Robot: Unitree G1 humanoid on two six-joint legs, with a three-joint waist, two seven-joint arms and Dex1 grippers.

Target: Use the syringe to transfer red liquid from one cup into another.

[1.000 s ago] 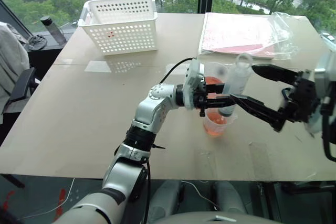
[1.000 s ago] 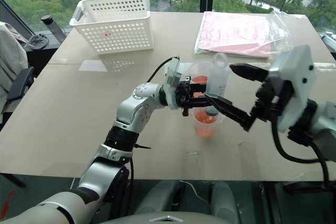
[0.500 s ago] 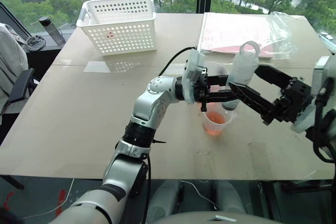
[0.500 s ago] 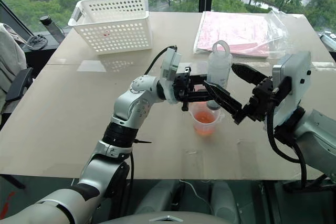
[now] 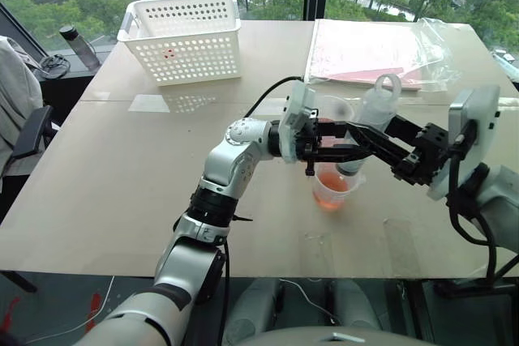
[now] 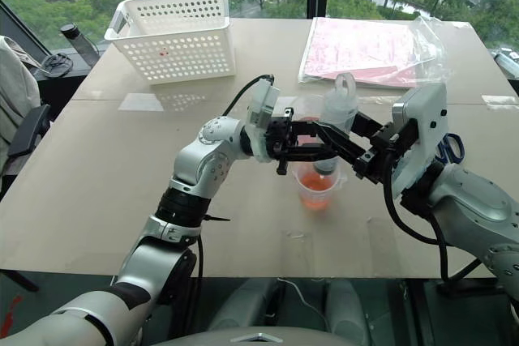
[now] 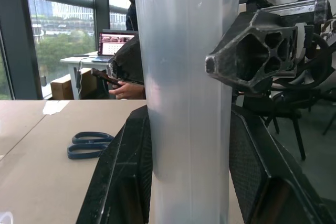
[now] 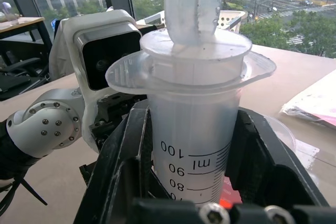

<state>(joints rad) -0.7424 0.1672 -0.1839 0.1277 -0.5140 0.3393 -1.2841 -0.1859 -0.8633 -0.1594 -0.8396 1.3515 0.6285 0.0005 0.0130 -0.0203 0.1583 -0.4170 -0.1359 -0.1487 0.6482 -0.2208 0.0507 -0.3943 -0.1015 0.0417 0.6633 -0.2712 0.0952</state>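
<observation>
Handing over: I'm passing the syringe (image 5: 369,123) between grippers, upright above the smaller beaker (image 5: 334,188).
Left gripper (image 6: 312,142): fingers close against the lower barrel; grip looks firm.
Right gripper (image 8: 191,145): fingers flank the barrel just under the flange, seemingly clamped on it.
Red liquid (image 5: 332,183): directly beneath the syringe tip; the taller beaker (image 5: 331,115) stands just behind the barrel.
Doing it well: I'd keep the barrel vertical, confirm one firm hold before freeing the other.

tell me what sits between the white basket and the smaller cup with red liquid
In the left eye view, bare tabletop runs from the white basket towards the smaller cup; near the cup, the left gripper crosses that line, holding the syringe.
</observation>
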